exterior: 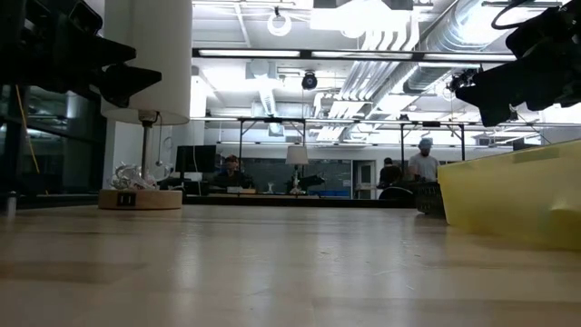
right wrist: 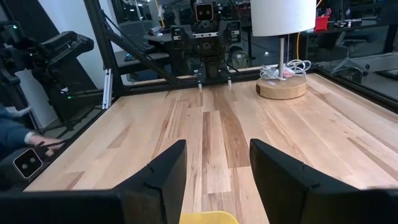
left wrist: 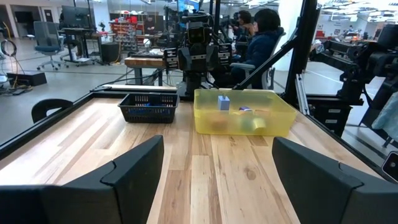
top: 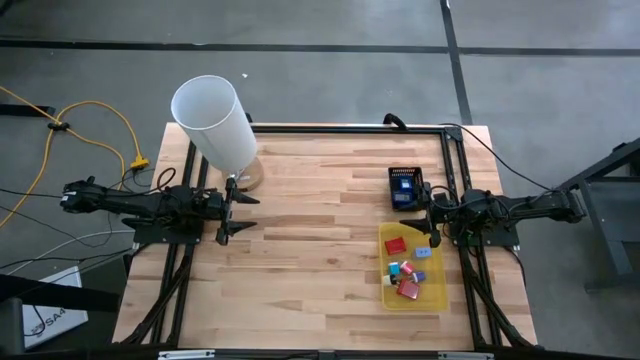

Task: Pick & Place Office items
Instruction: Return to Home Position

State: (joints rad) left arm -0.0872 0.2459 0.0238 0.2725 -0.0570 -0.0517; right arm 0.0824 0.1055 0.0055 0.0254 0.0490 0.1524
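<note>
Yellow tray [top: 436, 268], office items [top: 396, 243] overhead, hidden low

Even overhead lighting: ceiling strip lights [exterior: 245, 54] glare in the low view; the table [top: 320, 250] bears faint, soft shadows.

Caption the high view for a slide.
Left gripper and right gripper open, empty, at opposite table sides; office items lie in yellow tray.
</note>
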